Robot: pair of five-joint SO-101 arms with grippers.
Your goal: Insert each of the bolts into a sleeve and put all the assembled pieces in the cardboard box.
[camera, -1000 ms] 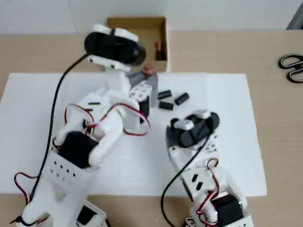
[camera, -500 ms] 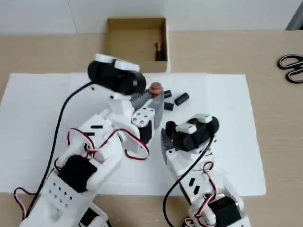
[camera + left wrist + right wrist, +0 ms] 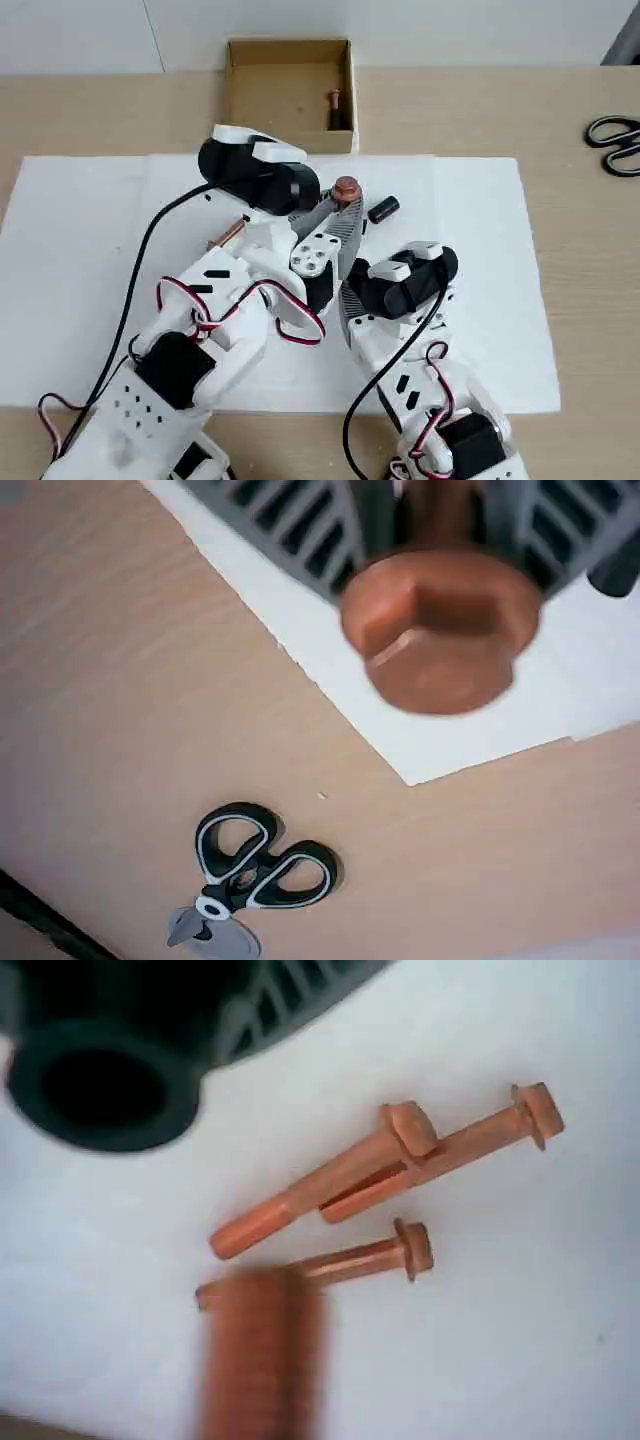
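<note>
Bolt (image 3: 440, 630) was seen pinched between the grey jaws of the left gripper (image 3: 345, 197), its head sticking out past the tips, above the white sheet (image 3: 80, 250). A black sleeve (image 3: 100, 1085) was clamped in the right gripper (image 3: 346, 300), jaws closed on it, near the left one. Three loose bolts (image 3: 385, 1175) were spotted lying on the sheet. One assembled piece (image 3: 335, 108) was lodged in the cardboard box (image 3: 288, 47).

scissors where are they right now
In the high view the scissors lie on the bare table at its far right edge, just past the white sheet's far right corner.
</note>
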